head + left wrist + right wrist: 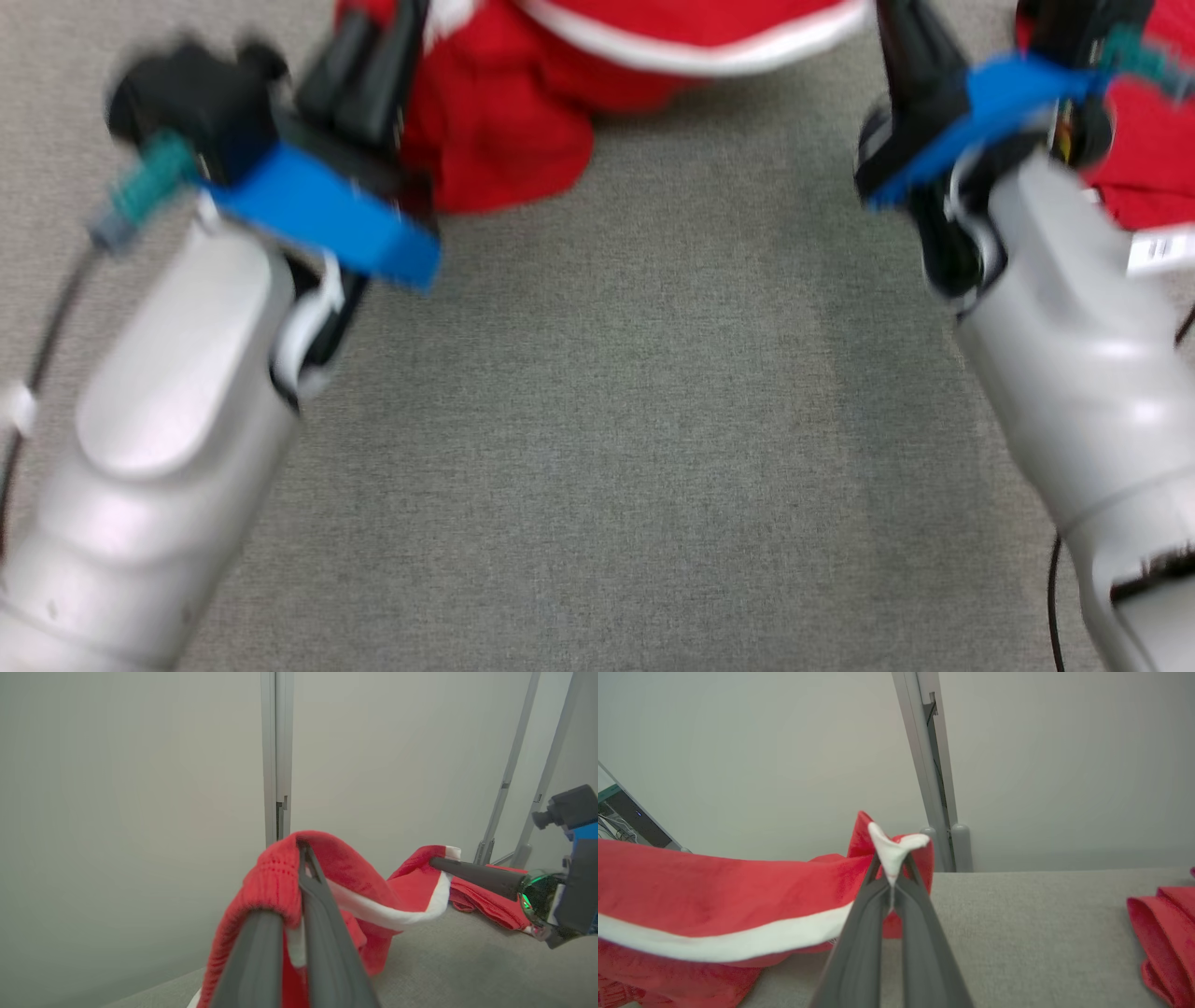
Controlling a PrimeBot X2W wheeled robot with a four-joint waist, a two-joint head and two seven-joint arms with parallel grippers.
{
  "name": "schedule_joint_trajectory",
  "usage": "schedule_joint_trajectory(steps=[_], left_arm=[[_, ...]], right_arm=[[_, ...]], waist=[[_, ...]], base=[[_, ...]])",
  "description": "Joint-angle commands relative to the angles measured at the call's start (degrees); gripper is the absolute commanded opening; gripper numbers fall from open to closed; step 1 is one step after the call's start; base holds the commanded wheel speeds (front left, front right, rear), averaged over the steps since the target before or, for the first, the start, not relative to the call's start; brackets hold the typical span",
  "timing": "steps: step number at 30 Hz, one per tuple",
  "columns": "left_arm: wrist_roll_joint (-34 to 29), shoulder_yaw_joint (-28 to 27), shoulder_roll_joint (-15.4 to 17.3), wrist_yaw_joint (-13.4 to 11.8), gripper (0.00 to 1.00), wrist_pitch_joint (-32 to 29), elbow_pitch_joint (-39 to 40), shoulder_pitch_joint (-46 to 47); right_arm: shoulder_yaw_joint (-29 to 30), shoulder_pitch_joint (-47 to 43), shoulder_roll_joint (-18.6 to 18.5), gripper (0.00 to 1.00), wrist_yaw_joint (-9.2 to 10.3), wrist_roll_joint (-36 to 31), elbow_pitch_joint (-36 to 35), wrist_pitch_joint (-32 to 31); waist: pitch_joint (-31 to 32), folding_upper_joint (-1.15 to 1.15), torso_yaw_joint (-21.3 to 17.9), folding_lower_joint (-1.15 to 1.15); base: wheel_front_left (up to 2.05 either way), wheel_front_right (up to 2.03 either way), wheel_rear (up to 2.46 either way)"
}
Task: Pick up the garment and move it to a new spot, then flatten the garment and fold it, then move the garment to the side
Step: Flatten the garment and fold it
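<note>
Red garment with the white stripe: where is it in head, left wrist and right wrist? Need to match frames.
Head view: garment at top centre, cut by the top edge.
Left wrist view: centre, pinched by the left gripper, stretching right to the right gripper.
Right wrist view: left half, its corner pinched at centre.
Shared landmark: the second red cloth, at each view's right side.

The garment is soft red cloth, ribbed at one edge; the counter is matt, rough grey fabric.
</note>
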State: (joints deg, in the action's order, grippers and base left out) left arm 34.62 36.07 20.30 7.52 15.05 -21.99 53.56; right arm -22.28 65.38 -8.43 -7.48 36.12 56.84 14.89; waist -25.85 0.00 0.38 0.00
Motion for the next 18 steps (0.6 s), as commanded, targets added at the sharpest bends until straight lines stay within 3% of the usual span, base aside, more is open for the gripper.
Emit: schedule_joint_trajectory(steps=[1, 9, 18], left_arm=[[-0.6, -1.5, -0.2, -0.1, 0.00, 0.1, 1.7, -4.8], [-3.4, -5.2, -1.3, -0.1, 0.00, 0.1, 8.5, -29.2], [-6.9, -4.8, -4.3, -0.1, 0.00, 0.2, 11.6, -45.3]], right_arm=[[-1.0, -4.5, -1.1, 0.00, -0.03, 1.8, -1.4, 0.3], [-5.1, -24.1, -3.6, 0.00, -0.03, 10.6, -10.9, 0.1], [-4.2, -41.9, -7.0, 0.00, -0.03, 17.3, -22.2, -0.5]], waist=[[1.3, 0.00, 0.0, 0.00], [6.3, 0.00, -0.4, 0.00], [11.4, 0.00, 1.3, 0.00]], base=[[0.00, 0.00, 0.00], [0.00, 0.00, 0.00], [0.00, 0.00, 0.00]])
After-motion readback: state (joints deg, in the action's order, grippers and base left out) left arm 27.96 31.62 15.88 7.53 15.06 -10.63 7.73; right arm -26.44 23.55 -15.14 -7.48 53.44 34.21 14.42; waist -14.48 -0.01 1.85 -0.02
